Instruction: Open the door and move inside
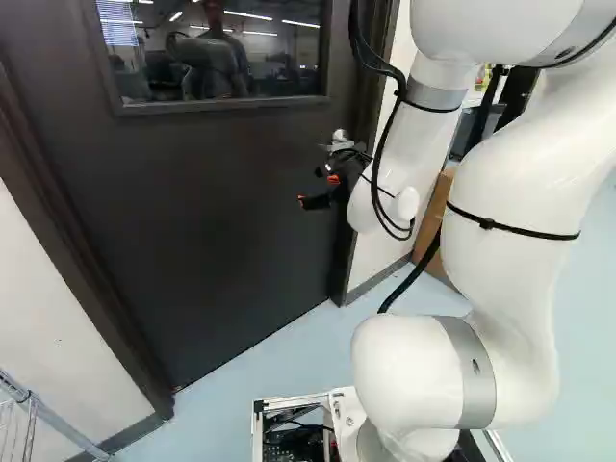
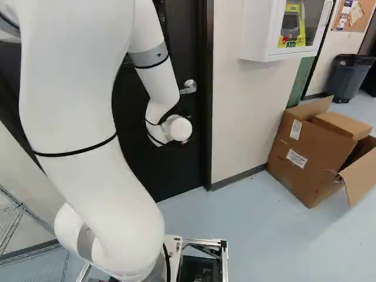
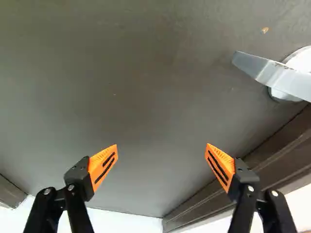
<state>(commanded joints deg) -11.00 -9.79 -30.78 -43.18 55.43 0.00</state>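
Note:
In the left base view my gripper [image 1: 325, 188] is held in front of the dark door [image 1: 212, 202], just below the silver lever handle [image 1: 341, 142]. The door stands closed in its frame. The handle [image 2: 188, 87] also shows in the right base view, above the arm's wrist. Seen from the wrist, the gripper [image 3: 161, 165] is wide open with nothing between its orange pads. The lever [image 3: 272, 75] lies ahead of and off to one side of the fingers, untouched. Behind the fingers' span is the flat door panel [image 3: 146, 107].
The door's window [image 1: 212, 53] reflects a person and the room. Right of the door frame [image 2: 207, 117] are a wall, a white AED cabinet [image 2: 258, 35] and an open cardboard box [image 2: 311, 153] on the floor. A wire rack [image 1: 38, 414] stands at the left.

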